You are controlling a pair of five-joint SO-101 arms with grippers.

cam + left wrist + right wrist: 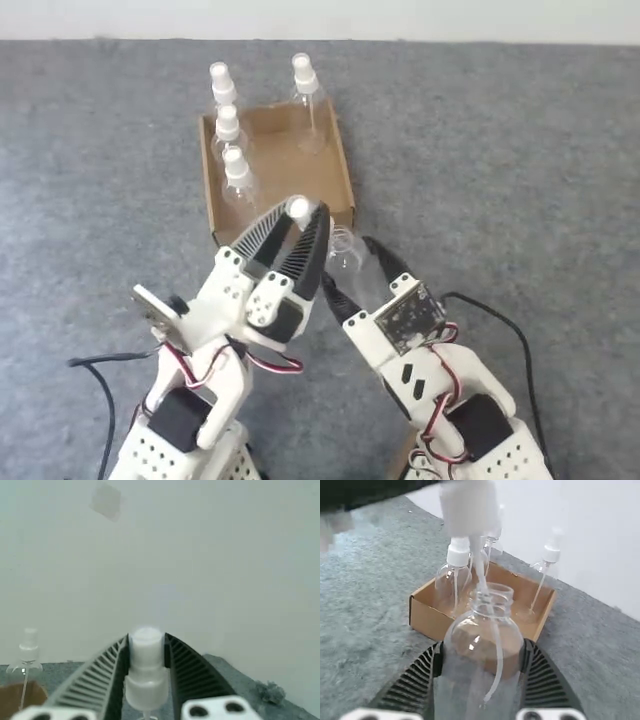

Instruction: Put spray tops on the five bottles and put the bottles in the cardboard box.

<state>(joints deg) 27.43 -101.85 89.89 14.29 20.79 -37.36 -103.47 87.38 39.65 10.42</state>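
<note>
"Bottles in the cardboard box [285, 170], how many?" asks the first.

"Four, each with a spray top on," says the second. "A row of three capped bottles [229, 130] stands along one side wall, and a fourth capped bottle [305, 85] is at the far corner of the opposite side."

"And the open bottle [479, 630]?"

"Outside the box, just beside its near wall, upright. The right gripper [481, 655] has its fingers clamped on the clear body from both sides."

"Where is the loose spray top [146, 672]?"

"The left gripper [146, 641] pinches it between its fingertips, head up, directly above the open bottle's neck."

"Is it seated?"

"No. The white collar hangs above the rim, apart from it, while its thin tube runs down through the neck and curves inside the bottle."

"How do the two arms stand?"

"Side by side on the grey carpeted table [500, 150], their grippers meeting in front of the box."
</note>
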